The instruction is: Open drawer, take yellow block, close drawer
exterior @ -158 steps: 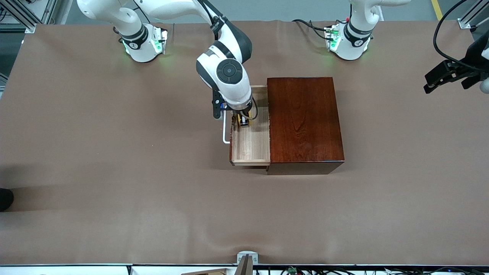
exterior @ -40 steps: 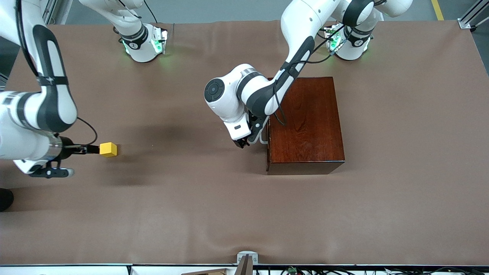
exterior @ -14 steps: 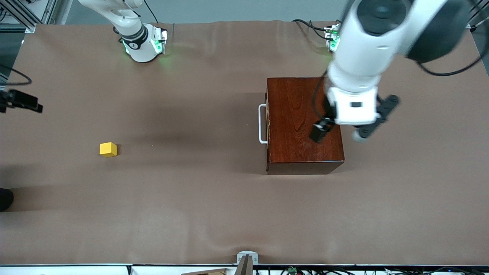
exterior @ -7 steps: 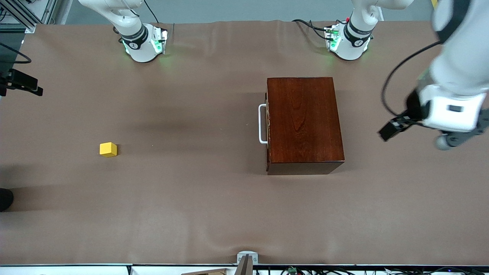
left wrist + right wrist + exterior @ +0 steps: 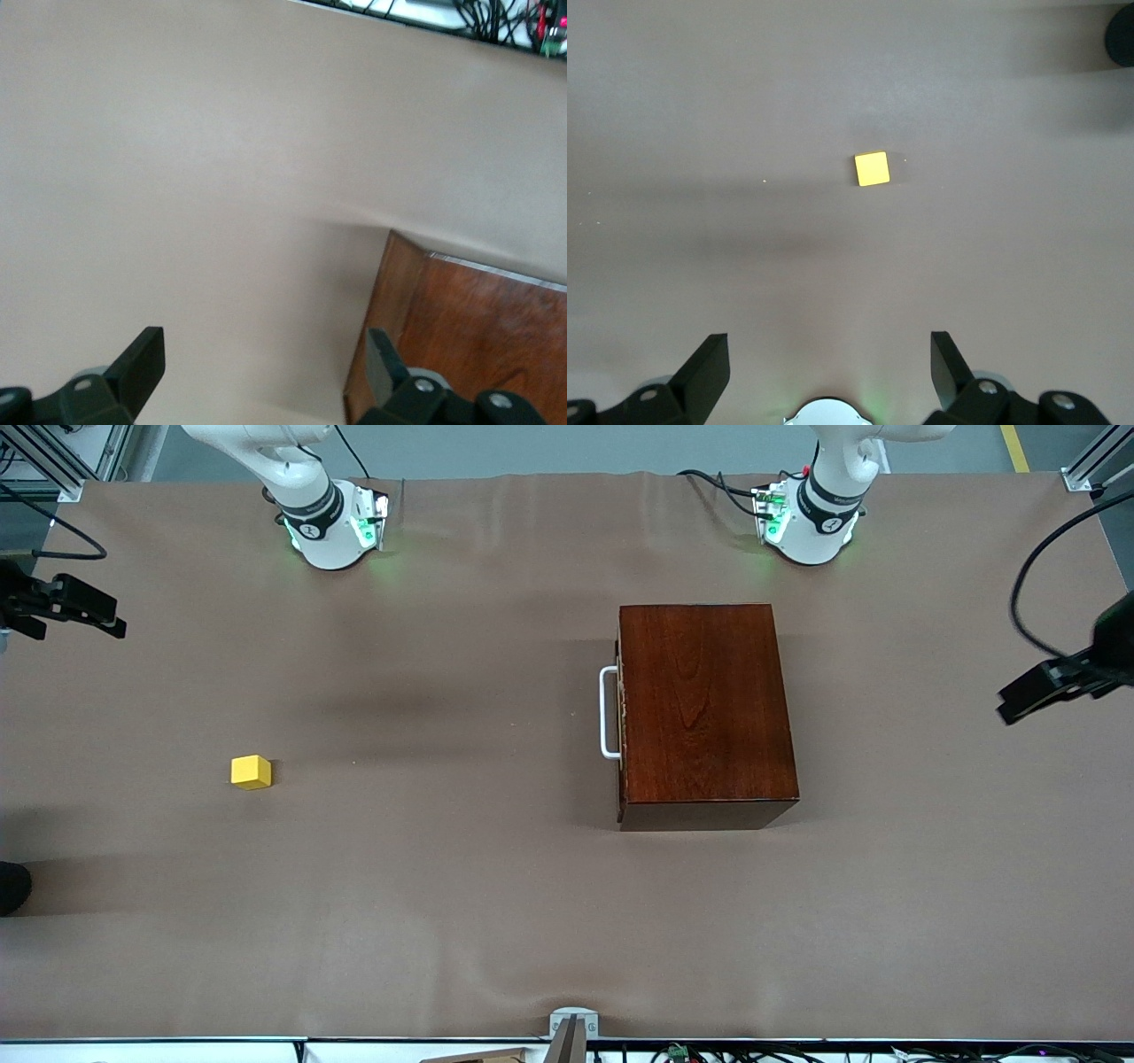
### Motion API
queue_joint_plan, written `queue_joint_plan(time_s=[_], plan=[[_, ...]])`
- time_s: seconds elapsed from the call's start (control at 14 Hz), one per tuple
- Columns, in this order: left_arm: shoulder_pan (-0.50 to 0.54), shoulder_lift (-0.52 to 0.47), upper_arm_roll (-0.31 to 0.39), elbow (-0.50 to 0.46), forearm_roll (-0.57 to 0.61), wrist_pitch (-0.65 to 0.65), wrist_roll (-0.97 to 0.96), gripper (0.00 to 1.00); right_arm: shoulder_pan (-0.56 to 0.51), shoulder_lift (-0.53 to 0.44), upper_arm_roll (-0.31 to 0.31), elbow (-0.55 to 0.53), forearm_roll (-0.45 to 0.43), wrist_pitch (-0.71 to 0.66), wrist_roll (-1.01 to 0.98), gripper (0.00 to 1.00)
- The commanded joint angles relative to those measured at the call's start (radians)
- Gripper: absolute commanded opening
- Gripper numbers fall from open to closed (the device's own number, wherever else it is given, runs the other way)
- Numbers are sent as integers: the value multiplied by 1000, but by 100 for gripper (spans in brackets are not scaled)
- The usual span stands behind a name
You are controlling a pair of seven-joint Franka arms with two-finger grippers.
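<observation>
The drawer is shut inside the dark reddish-brown wooden box [image 5: 704,708]; only its white bar handle [image 5: 609,712] shows, facing the right arm's end of the table. The yellow block [image 5: 251,771] lies alone on the table toward the right arm's end, and it also shows in the right wrist view [image 5: 872,168]. My right gripper [image 5: 75,602] is open and empty, up over the table's edge at that end [image 5: 828,372]. My left gripper [image 5: 1036,689] is open and empty, up over the left arm's end [image 5: 263,367]. A corner of the box [image 5: 461,336] shows in the left wrist view.
Brown cloth [image 5: 443,868] covers the whole table. The two arm bases [image 5: 332,522] [image 5: 806,522] stand along the edge farthest from the front camera. A camera mount [image 5: 571,1032] sits at the nearest edge. The right arm's base [image 5: 824,412] shows in the right wrist view.
My left arm has swung away from over the box out to the left arm's end of the table. The right gripper shifted slightly at its edge. Block and box have not moved.
</observation>
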Motion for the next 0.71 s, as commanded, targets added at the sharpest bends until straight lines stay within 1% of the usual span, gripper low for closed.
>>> queue_joint_plan(time_s=[0.0, 0.07, 0.28, 0.43, 0.57, 0.64], plan=[[63, -93, -10, -105, -58, -3, 118, 100, 5, -32, -5, -35, 10, 19, -5, 100], [85, -110, -10, -122, -66, -3, 164, 100, 7, -32, -3, -34, 10, 19, -5, 100], [87, -142, -6, -159, -56, -6, 174, 100, -2, -29, -3, -35, 10, 13, -5, 100], [96, -144, -3, -160, -50, -6, 174, 100, -1, -27, -3, -32, 13, 16, -5, 100], [99, -136, -4, -163, 2, -6, 176, 100, 1, -27, -2, -32, 16, 16, -5, 100], [99, -135, -6, -163, 2, -6, 176, 100, 2, -27, -2, -32, 16, 15, -5, 100]])
